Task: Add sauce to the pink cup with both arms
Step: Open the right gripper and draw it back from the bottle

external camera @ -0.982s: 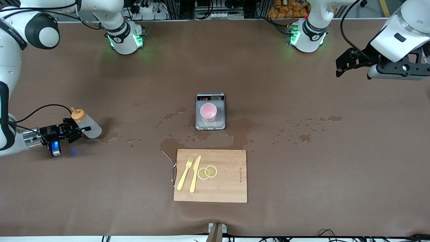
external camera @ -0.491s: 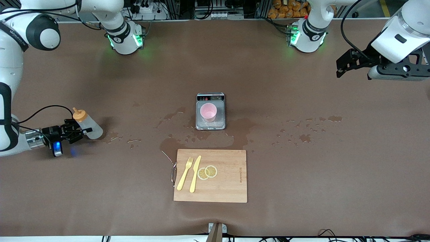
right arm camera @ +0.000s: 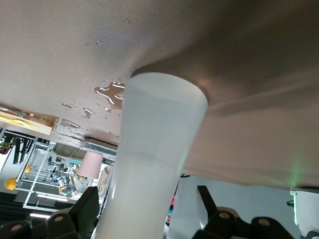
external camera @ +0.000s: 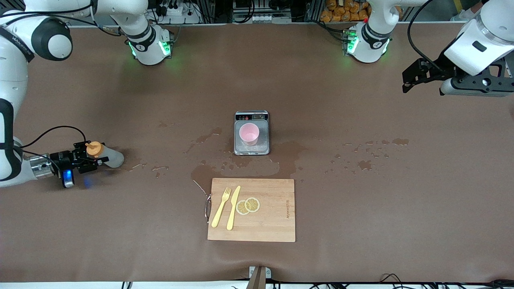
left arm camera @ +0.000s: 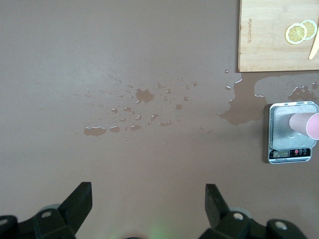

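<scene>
Orange cap: the sauce (external camera: 105, 155) stands on the tabletop (external camera: 361, 208), bottle body between the spread fingers of the right hand (external camera: 91, 160).
Right hand: released, fingers clear of the bottle on either side, apparently because the bottle is set down at the right arm's end.
Left hand (external camera: 407, 80): spread wide, empty, waiting high over the left arm's end.
Pink cup (external camera: 249, 134): on the grey scale (external camera: 251, 149), well apart from both hands.
</scene>
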### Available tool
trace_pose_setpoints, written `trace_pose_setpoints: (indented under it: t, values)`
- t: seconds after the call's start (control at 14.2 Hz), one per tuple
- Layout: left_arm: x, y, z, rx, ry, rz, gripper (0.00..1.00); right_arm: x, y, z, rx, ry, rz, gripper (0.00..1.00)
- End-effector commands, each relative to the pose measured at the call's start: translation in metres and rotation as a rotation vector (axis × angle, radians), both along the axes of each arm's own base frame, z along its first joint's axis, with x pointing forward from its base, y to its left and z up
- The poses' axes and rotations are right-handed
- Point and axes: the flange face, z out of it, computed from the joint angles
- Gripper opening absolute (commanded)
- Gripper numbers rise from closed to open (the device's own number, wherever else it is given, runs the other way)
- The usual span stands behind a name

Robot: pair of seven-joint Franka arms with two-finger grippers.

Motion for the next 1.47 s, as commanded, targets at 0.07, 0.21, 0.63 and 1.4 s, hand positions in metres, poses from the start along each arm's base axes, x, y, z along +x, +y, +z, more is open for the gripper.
trace_pose_setpoints:
  t: [0.07, 0.21, 0.63, 1.4]
  values:
    - [0.002, 0.002, 0.004, -0.008, -0.01, -0.005, 1.0, 0.011, -0.004, 0.038, -0.071, -0.028, 0.052, 0.82]
    - [0.003, 0.002, 0.002, -0.009, -0.006, -0.005, 1.0, 0.02, -0.007, 0.066, -0.097, -0.034, 0.06, 0.97]
    - [0.004, 0.003, 0.0, -0.009, -0.003, -0.002, 1.0, 0.039, 0.007, 0.15, -0.206, -0.132, 0.14, 1.0]
    - [0.004, 0.003, 0.0, -0.009, -0.003, -0.002, 1.0, 0.062, 0.214, 0.286, -0.542, -0.318, 0.606, 1.0]
